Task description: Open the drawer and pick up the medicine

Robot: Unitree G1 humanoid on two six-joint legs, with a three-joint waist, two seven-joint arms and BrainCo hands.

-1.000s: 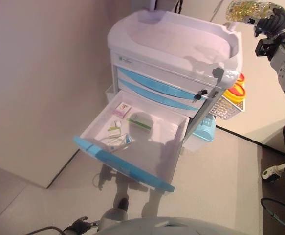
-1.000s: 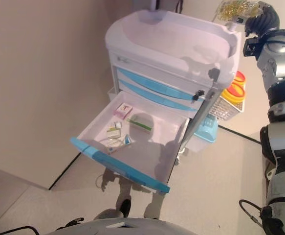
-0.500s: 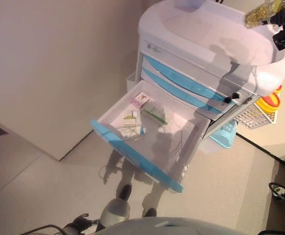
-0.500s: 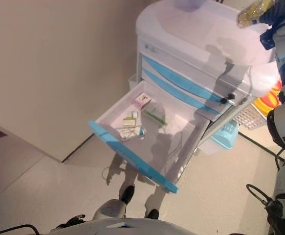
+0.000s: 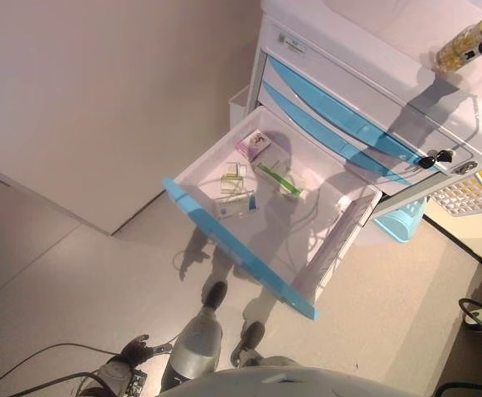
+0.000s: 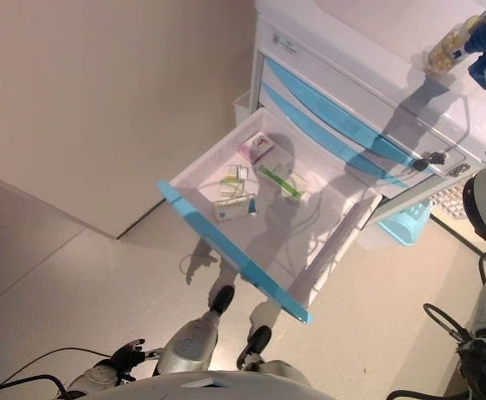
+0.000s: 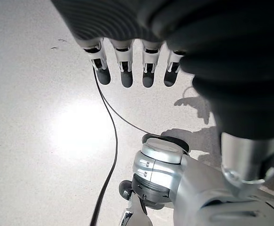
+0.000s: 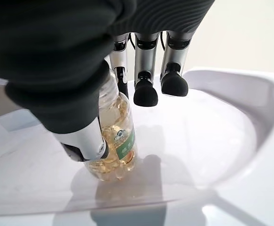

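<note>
1. The clear plastic medicine bottle full of yellow capsules (image 8: pixel 114 141) is held in the right hand (image 8: pixel 75 108), over the white recessed top of the medicine cart (image 8: pixel 212 155), at the far right of the scene.
2. The right hand's thumb and fingers (image 8: pixel 146 70) are curled round the bottle's upper part; its base appears to touch the white surface or sit just above it.
3. Below and left of it, the cart's white bottom drawer with a light blue front (image 5: pixel 232 248) stands pulled fully open.
4. Inside the drawer lie a small pink box (image 5: pixel 253 145), a green strip (image 5: pixel 279 179) and a few small packets (image 5: pixel 234 186), all toward its far left part.
5. Two shut blue-fronted drawers (image 5: pixel 340 124) sit above the open one.
6. A light blue basket (image 5: pixel 406 222) hangs on the cart's right side.
7. The left hand (image 7: pixel 127 61) hangs low over the grey floor (image 7: pixel 43 141), fingers loosely extended and holding nothing.
</note>
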